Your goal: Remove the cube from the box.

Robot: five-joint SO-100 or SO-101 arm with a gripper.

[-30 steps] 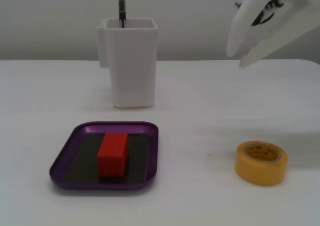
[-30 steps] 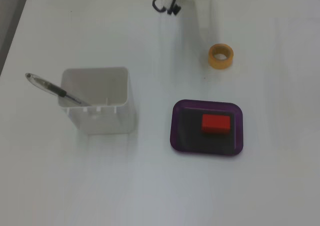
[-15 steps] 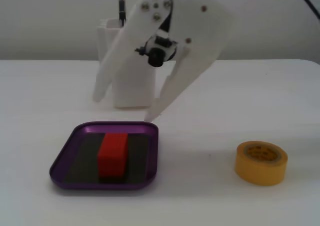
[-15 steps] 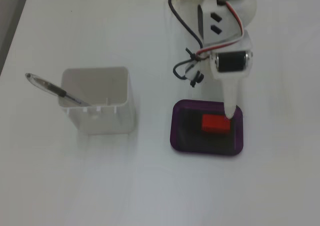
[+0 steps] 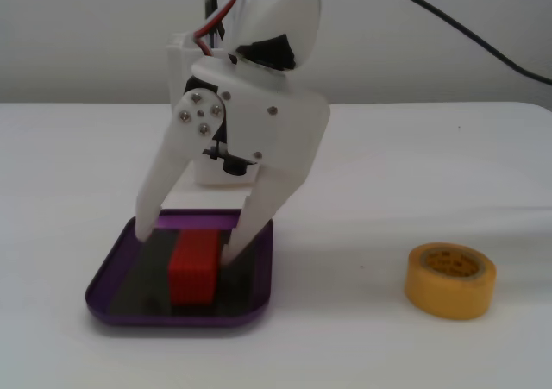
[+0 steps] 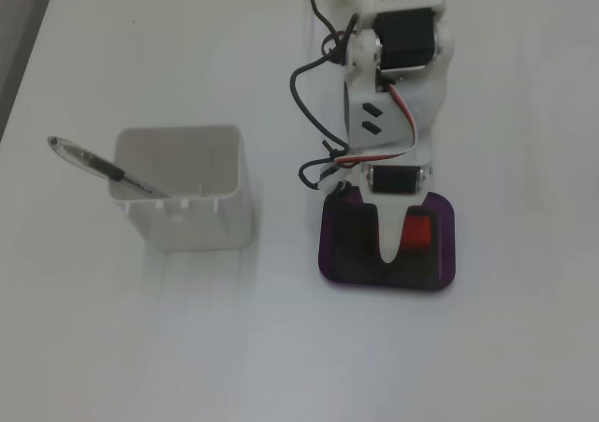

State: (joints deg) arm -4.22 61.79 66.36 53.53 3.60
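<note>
The cube [image 5: 193, 269] lies flat on the dark floor of the box [image 5: 112, 275], a shallow purple tray that sits on the tabletop [image 5: 414, 182] just in front of the arm's base, toward the near edge in the low fixed view. Judging by its size and look, this red block is probably light and rigid plastic; its finely ridged sides should give the jaws some bite, so slipping seems a small risk, and nothing about it looks fragile. The best hold would be across the narrower width, on the two long ridged faces, about midway up. The gripper [image 5: 190, 230] hangs over the tray with its jaws spread, one white finger coming down near the tray's left part, the other reaching the block's right upper edge; whether that tip touches the block I cannot tell. From above, one finger hides part of the cube [image 6: 418, 232] and the box [image 6: 342, 244] holds nothing else. The low rim should not hinder a straight lift, though a light tray could shift if a finger drags on it. Well apart toward the left edge in the view from above, a tall white container [image 6: 187, 193] holds a pen [image 6: 98, 165] leaning out over its rim. A yellow tape roll [image 5: 450, 279] lies on the tabletop to the right of the tray.
</note>
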